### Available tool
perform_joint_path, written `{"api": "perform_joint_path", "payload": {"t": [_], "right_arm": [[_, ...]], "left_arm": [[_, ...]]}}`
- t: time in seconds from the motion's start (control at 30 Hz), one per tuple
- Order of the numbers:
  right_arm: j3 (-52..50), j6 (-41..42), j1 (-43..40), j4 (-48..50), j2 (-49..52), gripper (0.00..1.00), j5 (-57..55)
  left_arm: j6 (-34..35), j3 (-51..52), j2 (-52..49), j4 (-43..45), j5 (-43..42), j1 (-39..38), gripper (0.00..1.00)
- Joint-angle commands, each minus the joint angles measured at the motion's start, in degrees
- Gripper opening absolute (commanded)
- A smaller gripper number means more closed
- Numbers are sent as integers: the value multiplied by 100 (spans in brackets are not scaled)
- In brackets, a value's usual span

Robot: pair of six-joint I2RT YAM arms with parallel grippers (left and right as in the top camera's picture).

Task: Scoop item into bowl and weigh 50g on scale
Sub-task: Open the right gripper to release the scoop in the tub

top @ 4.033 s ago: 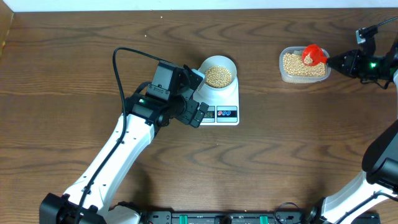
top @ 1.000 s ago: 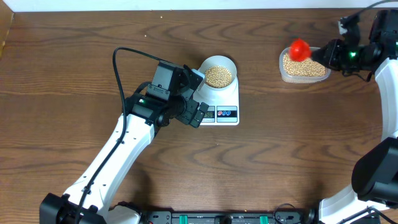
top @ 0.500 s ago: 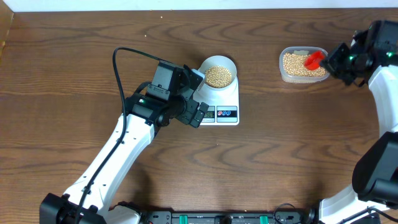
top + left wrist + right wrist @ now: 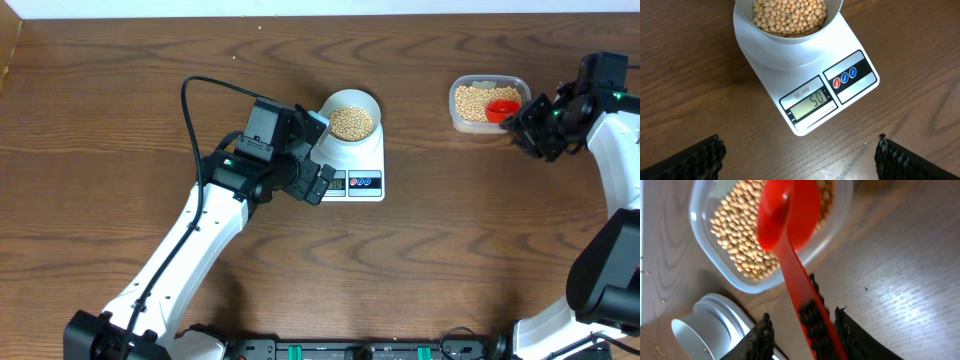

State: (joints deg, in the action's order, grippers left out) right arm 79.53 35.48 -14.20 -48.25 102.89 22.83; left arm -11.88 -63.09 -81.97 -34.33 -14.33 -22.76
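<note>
The pale bowl (image 4: 351, 104) full of tan beans (image 4: 351, 122) stands on the white scale (image 4: 366, 160). In the left wrist view the bowl (image 4: 771, 46) sits on the scale (image 4: 850, 40), whose display (image 4: 812, 103) reads 50. My left gripper (image 4: 322, 182) hovers over the scale's front left, open and empty (image 4: 799, 144). The red scoop (image 4: 500, 105) lies in the clear tub (image 4: 487, 84) of beans. My right gripper (image 4: 518, 122) is by the tub's right front. Its jaws stand apart around the scoop's handle (image 4: 805, 307), with a gap on the left side.
The clear tub (image 4: 705, 245) holds many beans (image 4: 740, 240) near the table's back right. A black cable (image 4: 190, 95) loops from the left arm. A white round object (image 4: 695, 327) shows at the lower left of the right wrist view.
The right gripper brought the red scoop down into the tub, then began to open. The left arm, bowl and scale have not moved.
</note>
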Motion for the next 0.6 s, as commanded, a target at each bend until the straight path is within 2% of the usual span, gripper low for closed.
{"api": "perform_joint_path", "payload": {"t": [0.0,0.13,0.2,0.43,0.5,0.57], "right_arm": [[-35,-306,-24,-146,-133,42,-22],[-33,-710,-24,-435,-138,44,-4],[-11,-1034,-24,-686,-144,50,22],[46,-1781,-22,-1427,-269,51,-26],[46,-2061,-9,-1589,-446,71,-66],[46,-2151,22,-1766,-763,74,-337]], "left_arm": [[-52,0,0,-15,-46,13,98],[-52,0,0,-17,-46,13,98],[-52,0,0,-17,-46,13,98],[-52,0,0,-17,-46,13,98],[-52,0,0,-17,-46,13,98],[-52,0,0,-17,-46,13,98]]}}
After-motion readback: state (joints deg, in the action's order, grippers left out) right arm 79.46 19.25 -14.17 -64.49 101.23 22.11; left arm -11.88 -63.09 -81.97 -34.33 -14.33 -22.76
